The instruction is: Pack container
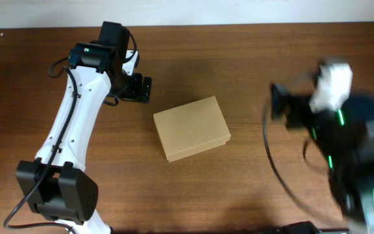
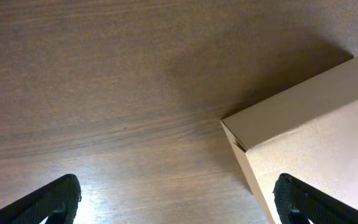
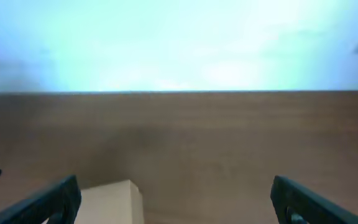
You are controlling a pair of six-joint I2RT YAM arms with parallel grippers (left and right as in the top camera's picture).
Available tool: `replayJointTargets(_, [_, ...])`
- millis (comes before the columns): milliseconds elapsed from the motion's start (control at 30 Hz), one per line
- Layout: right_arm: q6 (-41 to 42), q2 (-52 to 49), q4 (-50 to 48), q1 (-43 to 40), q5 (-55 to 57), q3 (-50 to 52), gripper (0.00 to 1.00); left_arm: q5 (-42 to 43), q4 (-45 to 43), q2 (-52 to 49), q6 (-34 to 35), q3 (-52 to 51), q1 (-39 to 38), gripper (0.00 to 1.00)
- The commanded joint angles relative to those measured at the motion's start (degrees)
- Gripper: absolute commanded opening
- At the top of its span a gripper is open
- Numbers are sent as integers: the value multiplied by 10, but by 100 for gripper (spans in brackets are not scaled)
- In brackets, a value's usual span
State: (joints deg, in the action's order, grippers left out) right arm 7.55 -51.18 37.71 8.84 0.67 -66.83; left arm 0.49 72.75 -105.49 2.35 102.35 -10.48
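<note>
The container, a plain tan cardboard box with its lid shut, lies on the wooden table near the middle. My left gripper is open and empty just beyond the box's far left corner. In the left wrist view the box's corner fills the right side, with the open jaws apart from it. My right gripper is blurred, to the right of the box, open and empty. The right wrist view shows the box's corner low at the left between the open jaws.
The brown wooden table runs to a pale wall along its far edge. My left arm reaches in from the lower left. My right arm is a blur at the right.
</note>
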Motion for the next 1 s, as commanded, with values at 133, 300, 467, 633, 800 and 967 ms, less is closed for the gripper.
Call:
replayJointTargets(133, [3, 231, -26, -77, 15, 245, 99, -3, -1, 1, -7, -3, 1, 99])
replayJointTargets(300, [3, 340, -26, -104, 16, 378, 99, -3, -1, 1, -7, -3, 1, 99])
replayJointTargets(467, [3, 417, -40, -108, 15, 481, 99, -3, -1, 1, -7, -3, 1, 99])
replayJointTargets(633, [3, 502, -45, -108, 14, 538, 99, -3, -1, 1, -7, -3, 1, 99])
replayJointTargets(800, [3, 510, -51, -108, 15, 552, 99, -3, -1, 1, -7, -3, 1, 99])
replayJointTargets(967, [3, 510, -40, -108, 15, 552, 99, -3, -1, 1, -7, -3, 1, 99])
